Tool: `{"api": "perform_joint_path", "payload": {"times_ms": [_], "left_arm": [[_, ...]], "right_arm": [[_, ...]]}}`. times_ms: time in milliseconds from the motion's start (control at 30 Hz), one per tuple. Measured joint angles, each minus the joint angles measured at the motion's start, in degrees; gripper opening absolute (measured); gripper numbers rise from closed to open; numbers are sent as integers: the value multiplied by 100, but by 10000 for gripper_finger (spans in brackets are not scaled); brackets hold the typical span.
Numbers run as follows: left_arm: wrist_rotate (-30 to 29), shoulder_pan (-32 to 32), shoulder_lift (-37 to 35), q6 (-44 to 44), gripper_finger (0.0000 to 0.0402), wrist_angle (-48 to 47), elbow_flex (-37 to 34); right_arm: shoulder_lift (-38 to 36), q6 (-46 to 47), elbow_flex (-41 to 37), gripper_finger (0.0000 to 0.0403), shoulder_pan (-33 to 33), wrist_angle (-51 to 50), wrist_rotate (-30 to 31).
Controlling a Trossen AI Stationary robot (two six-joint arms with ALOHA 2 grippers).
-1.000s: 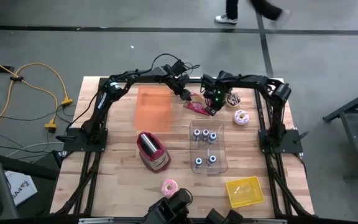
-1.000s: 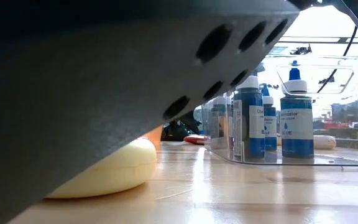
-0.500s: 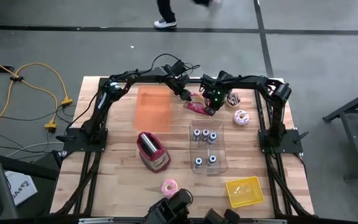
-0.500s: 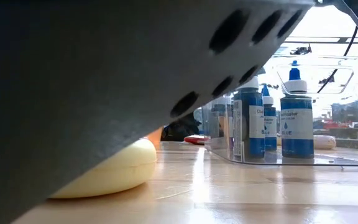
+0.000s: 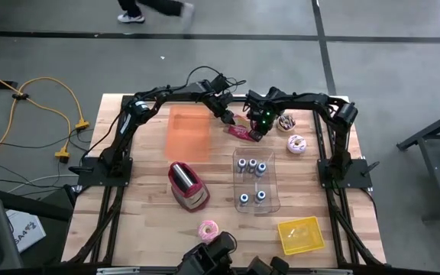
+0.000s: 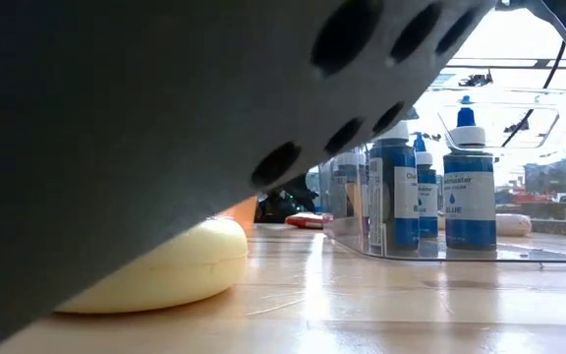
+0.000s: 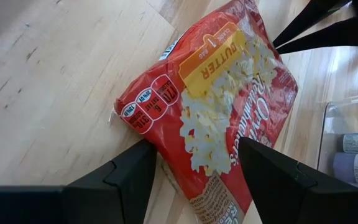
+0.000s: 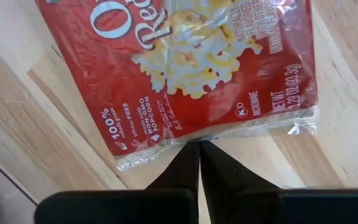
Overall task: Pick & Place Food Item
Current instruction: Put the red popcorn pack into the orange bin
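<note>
A red microwave-popcorn bag (image 5: 242, 132) lies flat on the table's far middle; it fills the left wrist view (image 7: 216, 106) and the right wrist view (image 8: 179, 74). My left gripper (image 5: 228, 116) is open at the bag's left end, and its fingers (image 7: 129, 180) stand on either side of that end. My right gripper (image 5: 260, 128) is shut at the bag's right side, its fingertips (image 8: 199, 149) at the clear sealed edge. My right gripper meets the popcorn bag's clear sealed edge (image 8: 194, 138) with its shut fingertips, coming from above. Whether the fingers pinch the seam or only touch it, I cannot tell. The bag lies flat on the table.
An orange mat (image 5: 189, 131) lies left of the bag, with a red toaster (image 5: 187, 185) nearer. A clear bin of blue bottles (image 5: 254, 182) stands just near of the bag. Donuts (image 5: 296, 143) (image 5: 207, 228) and a yellow tub (image 5: 299, 234) are also on the table.
</note>
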Motion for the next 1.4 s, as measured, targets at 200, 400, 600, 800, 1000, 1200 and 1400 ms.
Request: {"api": "perform_joint_path", "payload": {"times_ms": [200, 400, 600, 800, 1000, 1200, 1400], "left_arm": [[14, 0, 0, -1, 222, -4, 0], [-66, 0, 0, -54, 192, -9, 0], [-140, 38, 5, -158, 150, -2, 0], [-105, 46, 9, -173, 140, 2, -2], [-3, 71, 9, -174, 140, 68, -2], [143, 150, 9, -245, 116, 103, -2], [296, 230, 0, -352, 40, 151, -2]], "right_arm": [[4, -2, 0, 3, 1, 14, -2], [9, -7, 0, 3, 1, 20, -4], [11, -17, 0, 3, 1, 34, -6], [15, -43, 0, 3, 1, 80, -46], [17, -137, -2, 3, 1, 126, -52], [17, -138, -2, 3, 3, 174, -61], [17, -157, -2, 3, 3, 190, -61]]}}
